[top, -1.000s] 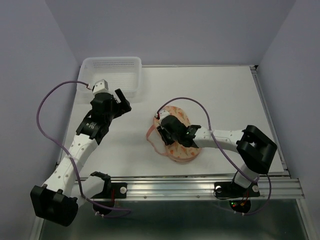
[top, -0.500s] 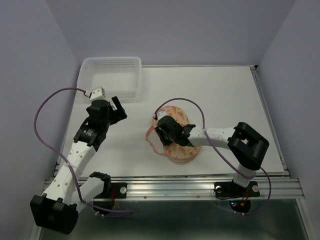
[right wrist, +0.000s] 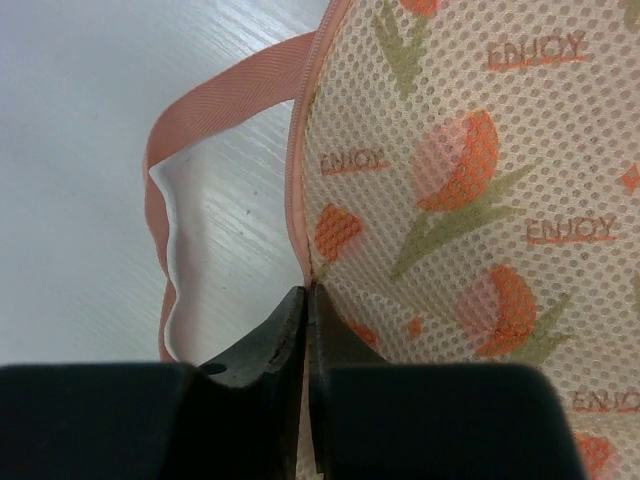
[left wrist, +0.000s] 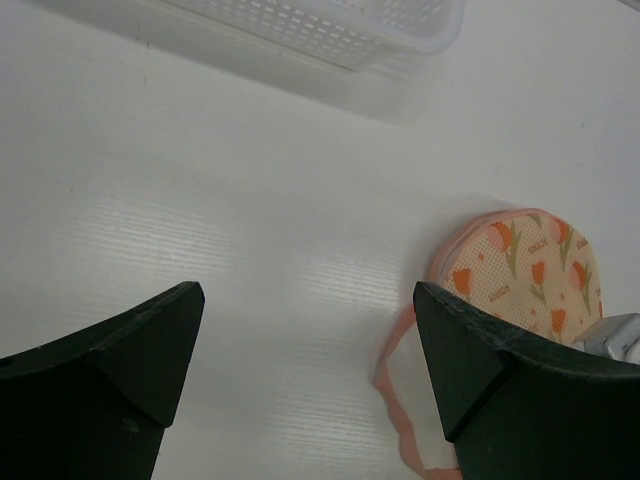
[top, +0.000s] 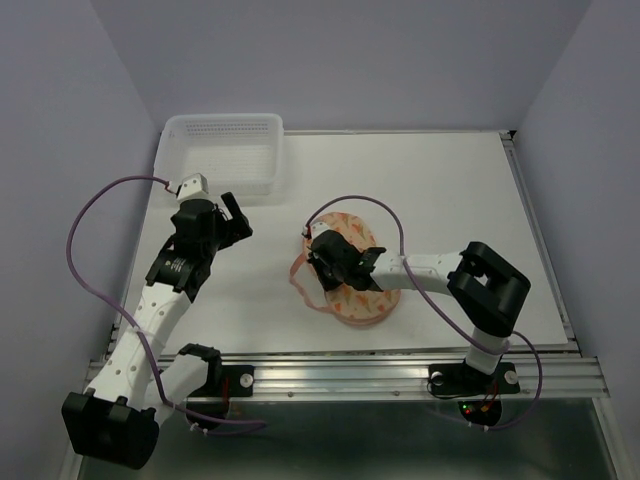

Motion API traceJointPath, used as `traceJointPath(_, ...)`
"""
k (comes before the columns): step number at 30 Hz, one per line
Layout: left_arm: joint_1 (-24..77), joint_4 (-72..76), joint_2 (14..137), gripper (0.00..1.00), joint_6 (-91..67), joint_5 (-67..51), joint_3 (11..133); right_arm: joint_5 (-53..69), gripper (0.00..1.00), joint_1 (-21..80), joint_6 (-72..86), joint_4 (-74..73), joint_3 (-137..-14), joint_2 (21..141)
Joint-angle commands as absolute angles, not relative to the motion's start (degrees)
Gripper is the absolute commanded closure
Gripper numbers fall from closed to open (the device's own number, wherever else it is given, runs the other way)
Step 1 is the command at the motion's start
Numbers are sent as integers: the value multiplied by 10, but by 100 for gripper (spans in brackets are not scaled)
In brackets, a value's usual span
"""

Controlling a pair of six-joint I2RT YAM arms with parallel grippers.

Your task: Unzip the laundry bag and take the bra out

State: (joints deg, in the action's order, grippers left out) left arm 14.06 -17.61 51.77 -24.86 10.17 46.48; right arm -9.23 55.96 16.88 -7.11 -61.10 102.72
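At the bag's (top: 365,310) left edge, the side facing the left arm, the right tool (right wrist: 308,305) is clenched, tips pressed together right on the pink zip seam (right wrist: 292,150). Whether the pull itself sits between those tips I cannot tell; the fingers hide it. Look how the bag lies: flat on the bench (top: 450,200), one lobe beyond the other, its long axis running away from the arm bases with a slight slant. From the tips the seam heads off along the far lobe's rim and bends with it, and it looks shut all the way up. So the coming drag, by my reading, has to follow that curve around the lobe, not a straight line. The strap (right wrist: 165,250) loops out on the bench just left of the bag, beside the tool. Over to the bag's left, well apart, the left tool (left wrist: 307,300) hangs released, fingers spread wide, between bag and basket (top: 222,150). The right arm is plainly the nearer one. No bra shows anywhere; I judge it is inside the bag.
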Motion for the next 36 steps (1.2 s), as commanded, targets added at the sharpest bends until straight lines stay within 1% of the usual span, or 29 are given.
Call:
traceJointPath(1,135,-157,501,1,-237,97,458,-123,96,563,176,-60,-629,1026)
traceJointPath(2,135,-156,501,1,-237,96,457,-127,99,563,175,-61,-631,1022)
traceJointPath(5,134,-156,501,1,-237,94,456,-147,99,563,166,-74,-640,993)
traceJointPath(8,134,-156,500,1,-236,92,456,-193,99,563,150,-104,-663,949)
traceJointPath(11,133,-156,499,1,-236,92,456,-292,99,563,120,-127,-676,906)
traceJointPath(12,133,-156,499,1,-236,92,456,-327,99,547,113,-137,-677,895)
traceJointPath(17,133,-156,497,1,-237,92,455,-366,99,466,97,-160,-657,834)
traceJointPath(20,133,-155,500,1,-237,90,455,-386,99,400,122,-163,-628,796)
traceJointPath(21,133,-155,501,1,-237,88,454,-388,97,362,160,-179,-623,782)
traceJointPath(23,131,-154,504,1,-236,85,454,-377,95,326,192,-202,-608,770)
traceJointPath(24,132,-154,505,1,-236,84,454,-366,83,310,208,-208,-602,764)
traceJointPath(25,132,-153,509,1,-236,82,454,-362,67,296,234,-211,-595,758)
traceJointPath(26,132,-151,511,1,-236,76,453,-364,40,279,247,-213,-577,744)
traceJointPath(29,133,-142,523,1,-236,52,448,-380,9,272,285,-214,-556,711)
traceJointPath(32,137,-138,553,1,-250,-16,450,-358,1,272,293,-215,-558,667)
traceJointPath(34,174,-123,573,1,-277,-47,448,-316,0,272,293,-214,-562,632)
traceJointPath(36,225,-106,584,1,-304,-34,446,-284,0,272,292,-207,-558,607)
